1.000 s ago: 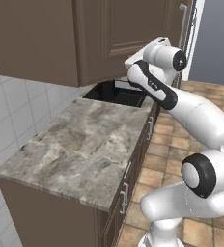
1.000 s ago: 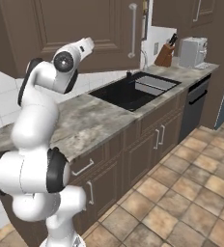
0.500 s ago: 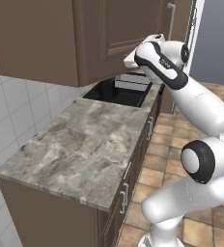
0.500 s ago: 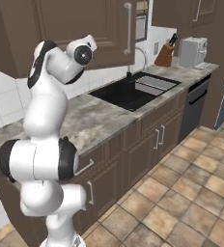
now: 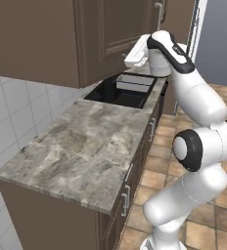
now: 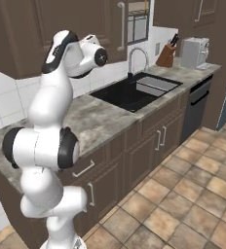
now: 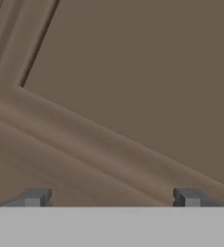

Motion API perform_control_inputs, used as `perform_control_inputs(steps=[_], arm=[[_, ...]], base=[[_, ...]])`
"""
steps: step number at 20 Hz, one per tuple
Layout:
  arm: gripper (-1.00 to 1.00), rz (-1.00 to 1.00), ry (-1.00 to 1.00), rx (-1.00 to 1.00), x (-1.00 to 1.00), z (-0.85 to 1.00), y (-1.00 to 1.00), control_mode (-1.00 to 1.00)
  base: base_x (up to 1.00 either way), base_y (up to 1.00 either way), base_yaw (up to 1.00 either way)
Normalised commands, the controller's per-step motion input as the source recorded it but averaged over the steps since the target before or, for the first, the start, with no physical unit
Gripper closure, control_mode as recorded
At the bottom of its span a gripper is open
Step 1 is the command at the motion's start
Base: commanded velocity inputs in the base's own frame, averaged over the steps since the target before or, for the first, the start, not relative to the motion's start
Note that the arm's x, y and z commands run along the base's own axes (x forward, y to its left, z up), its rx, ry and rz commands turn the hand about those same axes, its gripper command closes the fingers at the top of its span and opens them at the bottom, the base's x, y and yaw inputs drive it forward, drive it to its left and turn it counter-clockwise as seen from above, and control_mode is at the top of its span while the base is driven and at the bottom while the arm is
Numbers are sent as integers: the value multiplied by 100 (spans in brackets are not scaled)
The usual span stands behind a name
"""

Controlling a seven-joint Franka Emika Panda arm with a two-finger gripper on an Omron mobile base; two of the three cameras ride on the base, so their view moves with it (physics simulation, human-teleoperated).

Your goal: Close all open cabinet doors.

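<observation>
So the fingers [image 7: 112, 198] are spread wide, nothing between them. In the hand view both tips poke up at the bottom with a big gap, and straight ahead of them is brown wood: the recessed panel and its frame moulding of a cabinet door [image 7: 133, 87], very close. I honestly can't tell whether the tips are touching the wood or sitting just short of it; the view is too tight for that.

Stepping out to the left base view, the hand [image 5: 137, 51] points away from the robot into the face of the upper cabinet door [image 5: 116, 34] that hangs over the near end of the sink [image 5: 119, 93]. The door lies dead ahead of the fingers, its long axis runs up and down, and the hand is up against its lower part, near the bottom rail. That door's silver bar handle [image 6: 121, 26] shows in the right base view, at the sink-side edge.

My read is that this is a flat push on the panel rather than a grab, so the spread fingers make sense. Whether that door is still a bit ajar or already flush I can't judge from here.

Further along, past the faucet [image 6: 134, 57], another upper door [image 6: 198, 10] hangs above the counter [image 5: 81, 146].
</observation>
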Motion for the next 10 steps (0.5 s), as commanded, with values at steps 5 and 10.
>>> perform_control_inputs(steps=[5,10], arm=[[-100,20,3,1,27,-16,60,-100],[-100,17,8,0,5,0,69,-100]], base=[[0,0,0],[0,0,0]])
